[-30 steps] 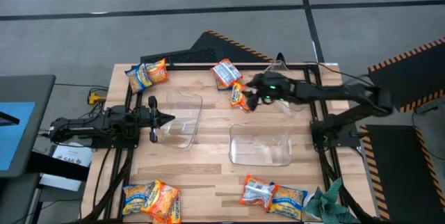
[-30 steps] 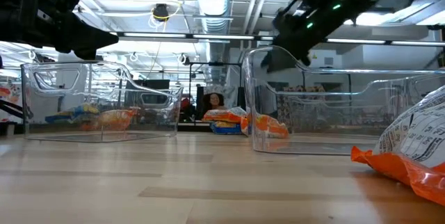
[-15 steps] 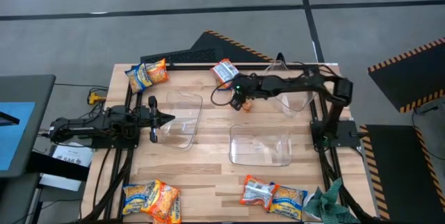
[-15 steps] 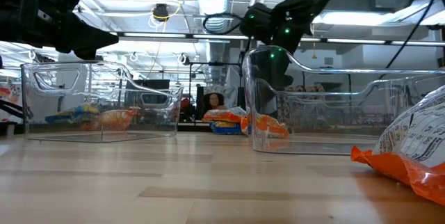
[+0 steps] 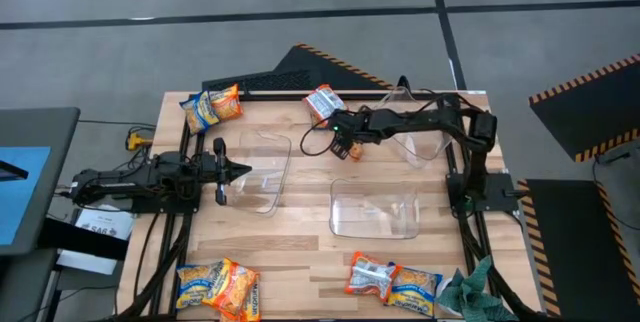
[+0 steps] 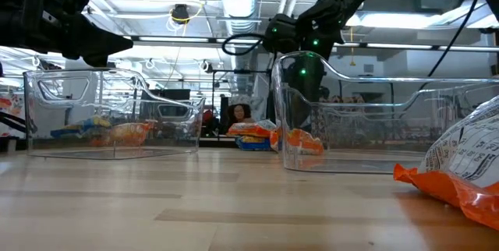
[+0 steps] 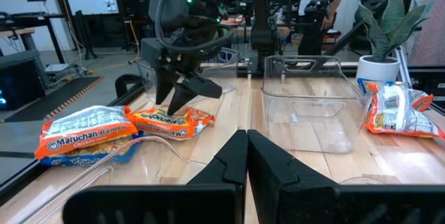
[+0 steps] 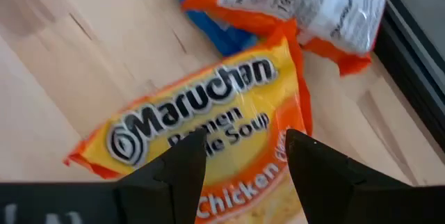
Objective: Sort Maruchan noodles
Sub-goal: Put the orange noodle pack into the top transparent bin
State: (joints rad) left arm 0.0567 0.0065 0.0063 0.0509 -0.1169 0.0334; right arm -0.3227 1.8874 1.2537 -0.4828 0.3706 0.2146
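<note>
While the right pincer (image 5: 343, 149) hangs spread and empty over the orange-and-yellow chicken packet (image 8: 208, 133) at the far middle of the table (image 5: 300, 252), both fingertips show over its printed face. I judge the packet light, its glossy film slippery and the noodle block inside brittle, so a gentle pinch across the short sides suits best. A silver-backed packet (image 8: 299, 1) lies just beside it. The left pincer (image 5: 218, 170) waits shut and empty at the left clear bin (image 5: 272, 177).
</note>
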